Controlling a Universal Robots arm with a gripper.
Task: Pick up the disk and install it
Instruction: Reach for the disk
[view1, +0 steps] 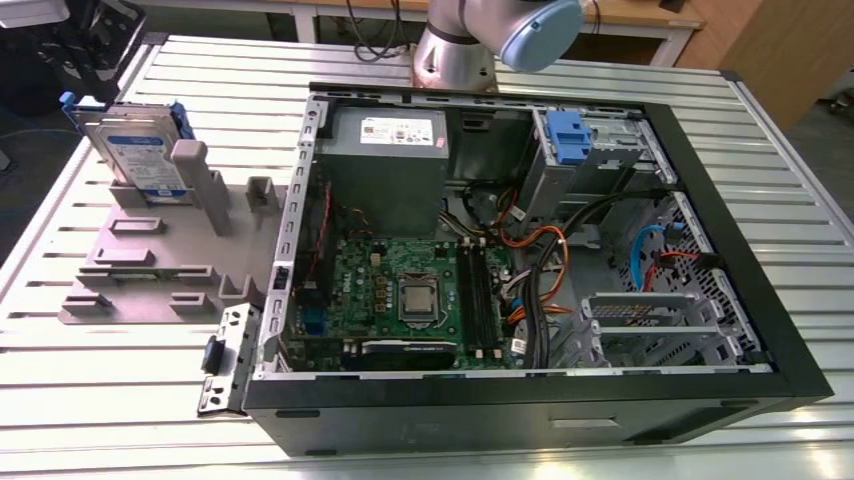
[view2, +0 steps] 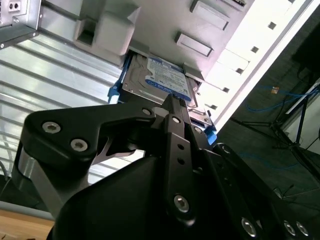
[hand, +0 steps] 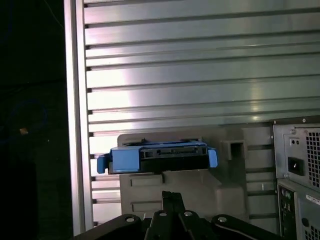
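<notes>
1. First wrist view: the black gripper's (hand: 172, 196) fingers sit pressed together, gripping nothing, apart from the silver-grey hard disk (hand: 157, 152) in its blue plastic bracket.
2. The disk (view1: 140, 150) stands on edge in a grey plastic holder (view1: 147, 260) at the exterior view's far left, with open room above it.
3. A ribbed aluminium table (view1: 80, 400) carries the holder and the open black computer case (view1: 507, 420) to its right.

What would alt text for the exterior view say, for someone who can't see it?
A blue-framed disk stands upright in a grey holder on a slatted metal table, at the exterior view's left of an open computer case. The robot arm rises behind the case.
</notes>
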